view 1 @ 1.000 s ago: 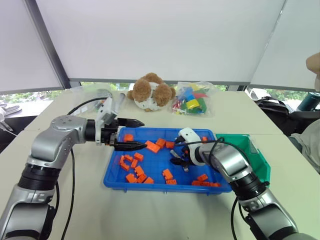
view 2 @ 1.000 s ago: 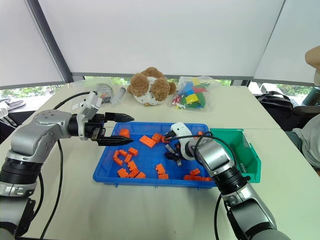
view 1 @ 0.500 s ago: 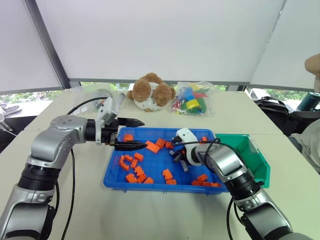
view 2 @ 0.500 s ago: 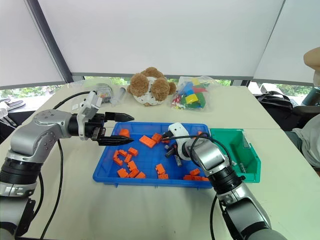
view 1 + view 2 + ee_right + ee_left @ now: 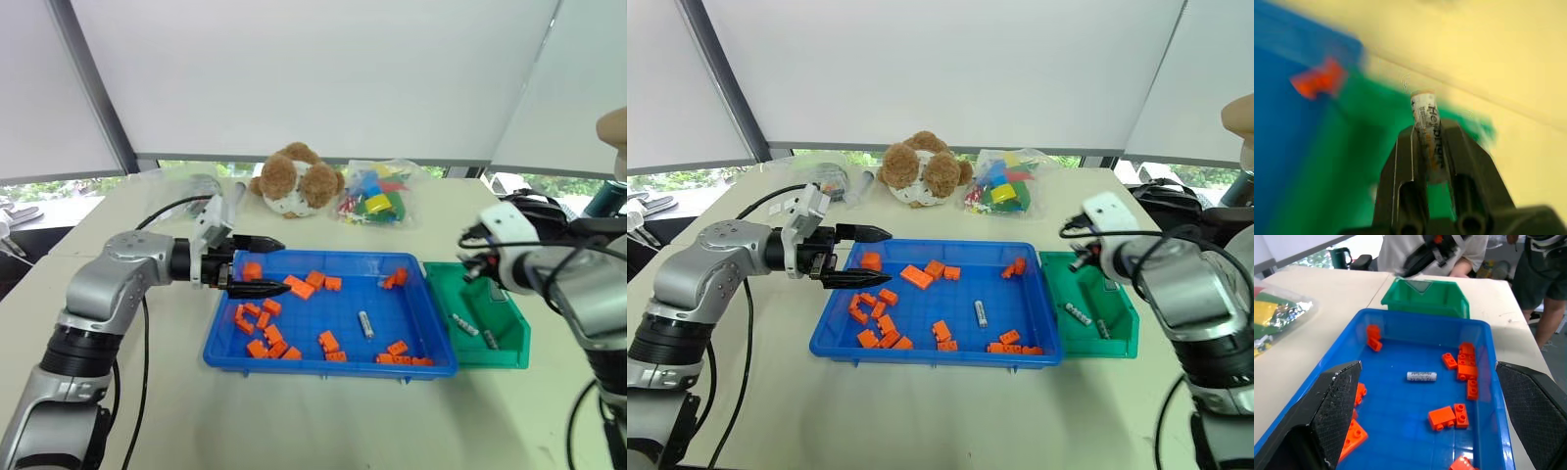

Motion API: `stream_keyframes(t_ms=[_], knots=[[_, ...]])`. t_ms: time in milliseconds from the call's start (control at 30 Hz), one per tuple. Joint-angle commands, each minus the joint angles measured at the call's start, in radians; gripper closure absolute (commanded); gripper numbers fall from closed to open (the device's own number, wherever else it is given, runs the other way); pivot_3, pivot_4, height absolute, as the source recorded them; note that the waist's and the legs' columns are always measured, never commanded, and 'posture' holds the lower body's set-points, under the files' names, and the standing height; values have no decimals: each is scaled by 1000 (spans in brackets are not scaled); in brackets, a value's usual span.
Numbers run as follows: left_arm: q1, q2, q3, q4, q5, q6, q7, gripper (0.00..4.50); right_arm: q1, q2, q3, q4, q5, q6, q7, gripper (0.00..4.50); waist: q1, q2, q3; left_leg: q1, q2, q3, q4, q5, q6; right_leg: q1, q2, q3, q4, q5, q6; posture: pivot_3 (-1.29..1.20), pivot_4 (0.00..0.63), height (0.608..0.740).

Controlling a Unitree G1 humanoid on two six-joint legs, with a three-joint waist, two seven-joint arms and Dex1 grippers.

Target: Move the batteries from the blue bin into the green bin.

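A pale counter (image 5: pixel 313 421) stands before white blinds, and a person in a light shirt (image 5: pixel 1469 252) is at its far side beyond the green bin.

The right pincer (image 5: pixel 1429 147) is pressed together on one battery (image 5: pixel 1426 115), which stands up between its two black fingers (image 5: pixel 1400 161) with its end poking out past the tips. Under this pincer lies the green bin (image 5: pixel 509 338), with the blue bin (image 5: pixel 230 328) touching it on the side toward the left arm. Two more batteries in the green bin (image 5: pixel 464 324) rest on its floor just below the right pincer.

The left pincer (image 5: pixel 263 264) is spread wide and empty, pointing level across the blue bin from the rim farthest from the green one. Out ahead of its tips, well apart from them, a lone battery in the blue bin (image 5: pixel 1421 376) lies flat on the blue floor, about midway between the fingers in the left wrist view. Orange bricks (image 5: pixel 263 331) are scattered below and beyond this pincer.

Past the blue bin sit a brown stuffed toy (image 5: pixel 297 180) and a clear bag of coloured blocks (image 5: pixel 377 194).
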Motion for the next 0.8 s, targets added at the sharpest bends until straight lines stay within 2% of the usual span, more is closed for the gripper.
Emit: stream_keyframes(t_ms=[33, 67, 133, 300, 333, 533, 667, 800], knots=[[-26, -4, 8, 4, 0, -23, -12, 0, 34, -24, -51, -37, 31, -24, 27, 4486, -3, 0, 0, 0, 0, 0, 0, 0, 0, 0, 0, 0, 0, 0, 0, 0, 150, 733], [-29, -5, 6, 8, 3, -25, -14, 0, 48, -25, -57, -37, 36, -29, 30, 3472, -2, 0, 0, 1, 0, 0, 0, 0, 0, 0, 0, 0, 1, 0, 0, 0, 150, 733], [-33, -7, 5, 14, 5, -28, -18, 0, 64, -28, -65, -40, 44, -37, 34, 2714, 1, 0, 0, 1, 0, 0, 0, 0, 0, 0, 0, 0, 1, 0, 0, 0, 150, 733], [-35, -4, 6, 16, 7, -29, -27, 0, 52, -37, -86, -72, 70, -28, 46, 54, 8, 0, 0, 0, 0, 0, 0, 0, 0, 0, 0, 0, 1, 0, 0, 0, 150, 733], [-36, -3, 6, 16, 8, -29, -29, 0, 44, -38, -83, -82, 73, -24, 45, 54, 8, 0, 0, 0, 0, 0, 0, 0, 0, 0, 0, 0, 1, 0, 0, 0, 150, 733], [-36, 4, 8, 14, 11, -27, -32, 0, -109, 159, -56, -231, 198, 190, 6, 54, 1, 0, 0, 1, 1, -1, 0, 0, 0, 0, 1, 0, 1, 0, 0, 0, 150, 733], [-38, 4, 9, 15, 14, -27, -32, 0, -109, 319, 33, -283, 201, 253, -85, 54, 7, 0, 0, 0, 1, -1, 0, 0, 0, 0, 0, -1, 1, 0, 0, 0, 150, 733], [-38, 6, 12, 5, 13, -20, -28, 0, -79, 434, 115, -265, 167, 265, -183, 54, 9, 0, 0, -1, 0, -1, 0, 0, 0, 0, 0, -1, 1, 0, 0, 0, 150, 733]])
